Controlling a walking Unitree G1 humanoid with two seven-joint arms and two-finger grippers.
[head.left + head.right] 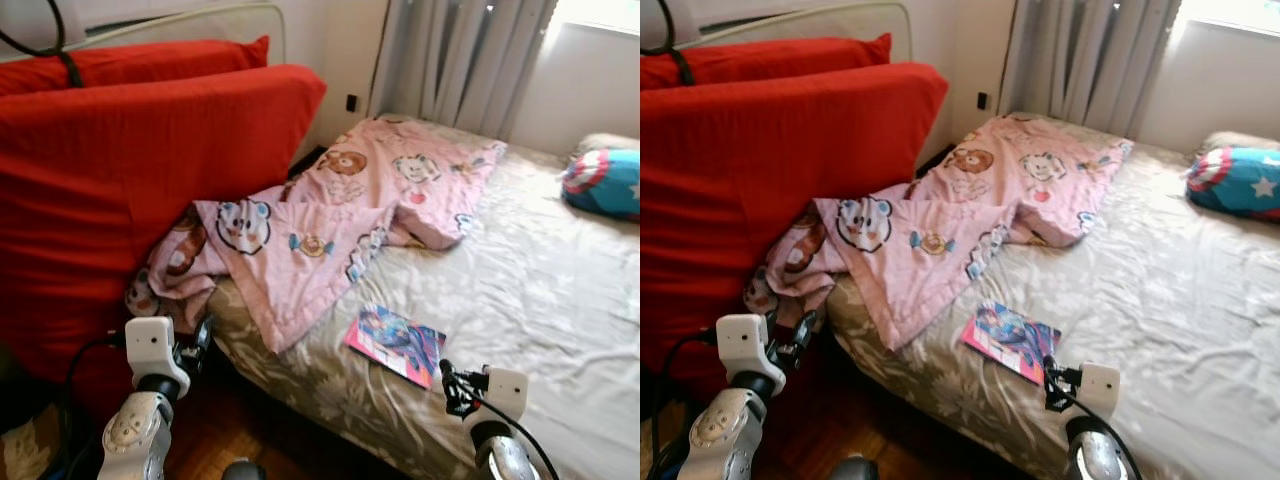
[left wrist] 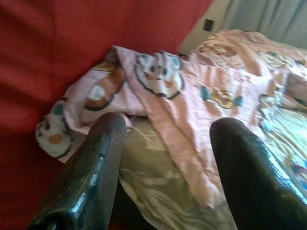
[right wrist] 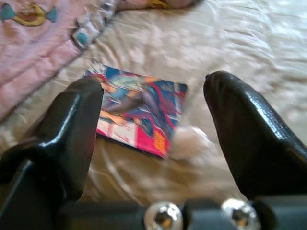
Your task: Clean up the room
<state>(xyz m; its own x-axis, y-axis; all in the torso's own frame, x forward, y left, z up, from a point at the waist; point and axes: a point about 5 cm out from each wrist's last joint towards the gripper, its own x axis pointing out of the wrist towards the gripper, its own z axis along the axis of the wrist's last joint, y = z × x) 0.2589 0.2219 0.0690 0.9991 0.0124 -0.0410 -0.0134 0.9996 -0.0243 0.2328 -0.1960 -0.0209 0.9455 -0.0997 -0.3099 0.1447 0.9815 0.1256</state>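
Just ahead of the right hand (image 1: 447, 378) (fingers apart), a comic book (image 1: 396, 343) on the bed (image 1: 560, 290).

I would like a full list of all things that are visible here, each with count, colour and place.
bed: one, beige sheet, fills the right side.
blanket: one, pink with cartoon animals, crumpled across the bed's near corner.
book: one, colourful cover, flat on the sheet by the bed's edge.
cushions: two, red, left of the bed.
pillow: one, blue with star, far right.
curtain: grey, behind the bed.
left gripper: open, near the blanket.
right gripper: open, before the book.
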